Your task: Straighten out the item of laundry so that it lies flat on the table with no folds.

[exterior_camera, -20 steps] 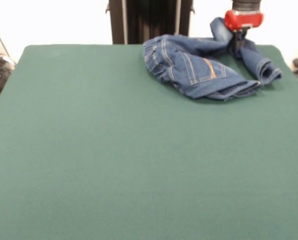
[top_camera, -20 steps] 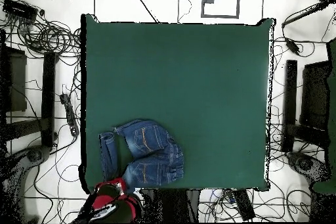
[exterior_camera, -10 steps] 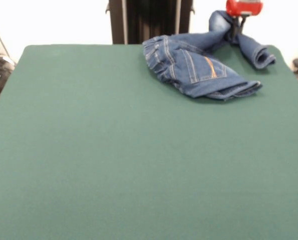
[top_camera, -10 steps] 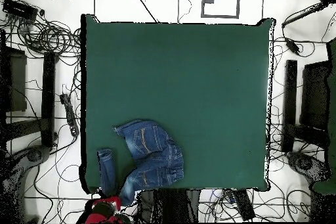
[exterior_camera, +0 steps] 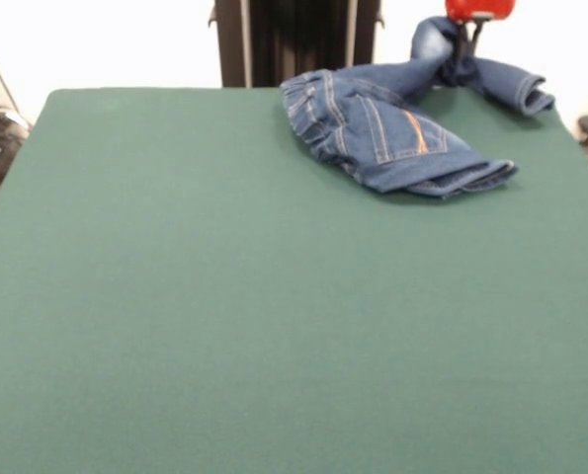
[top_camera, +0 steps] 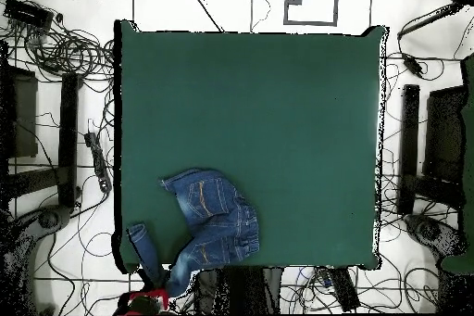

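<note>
We see the pincer (exterior_camera: 468, 44) at the top edge of the front view, its red body cut off by the frame; its dark fingers come down into a bunched part of the jeans (exterior_camera: 397, 133), and we take it as clamped on the denim, since the cloth rises to it in a peak off the table (exterior_camera: 224, 316); from that pinch one leg runs to the right and ends in a rolled cuff held just clear of the felt; the other way, down and to the left of the pincer, the body of the jeans lies crumpled on the green, with a back pocket and its orange stitching facing up and the waistband at the left end; the hem nearest us is doubled over in a fold.

In the overhead view the pincer (top_camera: 148, 298) shows as a red patch past the table's edge; the jeans (top_camera: 218, 224) spread up and right from it on the table's corner, while one leg (top_camera: 143, 249) hangs over the rim just beside it.
</note>
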Robot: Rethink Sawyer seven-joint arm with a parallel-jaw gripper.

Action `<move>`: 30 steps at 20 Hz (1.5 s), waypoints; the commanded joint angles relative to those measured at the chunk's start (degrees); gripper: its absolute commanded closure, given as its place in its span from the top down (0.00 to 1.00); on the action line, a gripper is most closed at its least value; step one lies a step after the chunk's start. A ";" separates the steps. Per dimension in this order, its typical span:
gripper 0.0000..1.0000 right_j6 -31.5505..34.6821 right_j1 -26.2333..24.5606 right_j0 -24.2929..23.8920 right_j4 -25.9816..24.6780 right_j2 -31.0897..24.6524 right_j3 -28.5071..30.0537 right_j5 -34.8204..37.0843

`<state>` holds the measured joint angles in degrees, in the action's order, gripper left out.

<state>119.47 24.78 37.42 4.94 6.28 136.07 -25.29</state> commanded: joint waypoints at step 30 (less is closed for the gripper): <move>1.00 11.96 1.35 2.12 4.39 -6.73 -2.50 4.99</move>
<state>119.47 26.67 39.14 4.93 5.33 136.46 -25.27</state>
